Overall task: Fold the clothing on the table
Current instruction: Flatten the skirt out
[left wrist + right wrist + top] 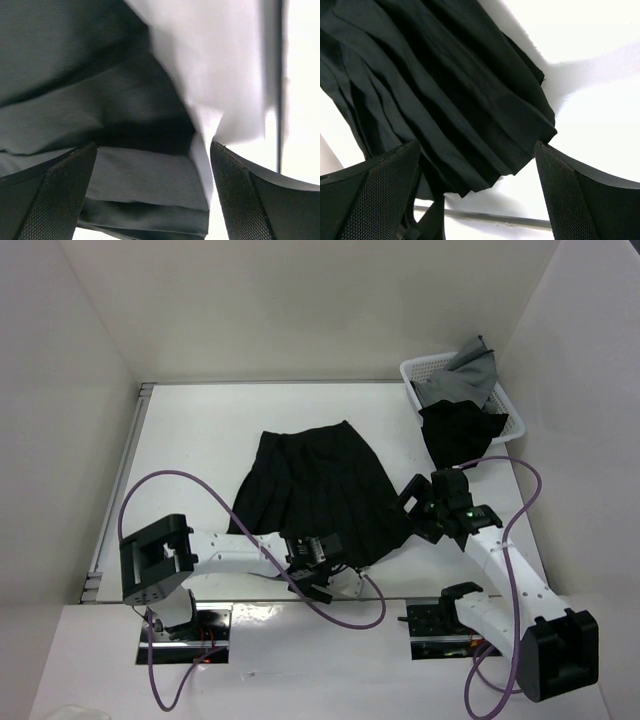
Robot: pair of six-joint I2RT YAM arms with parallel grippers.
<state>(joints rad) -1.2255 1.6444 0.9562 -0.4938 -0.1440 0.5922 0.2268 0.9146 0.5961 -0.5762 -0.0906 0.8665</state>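
Observation:
The clothing, a black pleated skirt (320, 485), lies fanned out on the white table (200, 440), its narrow waistband at the far side. My left gripper (312, 558) is low over the near hem, open. In the left wrist view a hem corner of the skirt (145, 175) lies between the two pads (55, 200), with white table just to its right. My right gripper (410, 502) hovers open at the skirt's right hem corner. The right wrist view shows that pleated corner (485, 125) between the wide-apart fingers (570, 200), not touched by them.
A white basket (425, 370) stands at the far right corner with a grey cloth (472, 365) in it. Another black garment (460, 430) spills over its near side onto the table. White panels wall the table. Purple cables loop near both arm bases.

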